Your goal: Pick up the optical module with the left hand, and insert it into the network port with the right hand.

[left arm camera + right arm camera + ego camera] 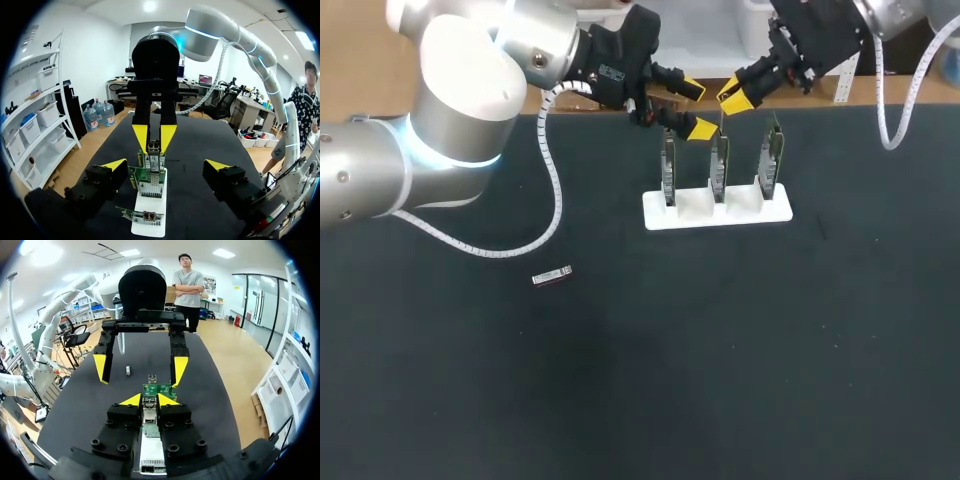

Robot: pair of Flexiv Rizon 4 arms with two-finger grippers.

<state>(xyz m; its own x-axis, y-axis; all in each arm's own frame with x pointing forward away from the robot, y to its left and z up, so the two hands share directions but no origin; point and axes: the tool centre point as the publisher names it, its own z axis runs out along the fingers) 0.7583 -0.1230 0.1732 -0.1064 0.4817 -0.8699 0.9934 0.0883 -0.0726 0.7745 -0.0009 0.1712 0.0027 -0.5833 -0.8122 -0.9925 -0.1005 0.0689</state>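
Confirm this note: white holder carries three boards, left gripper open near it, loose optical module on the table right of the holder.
Wrong side: the head view shows the loose optical module on the table left of the white holder. The holder does carry three boards, with the left gripper open near it.

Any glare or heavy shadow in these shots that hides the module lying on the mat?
Head view: glare on the left arm's shell, but the optical module shows plainly on the table. Right wrist view: it lies evenly lit, no heavy shadow.
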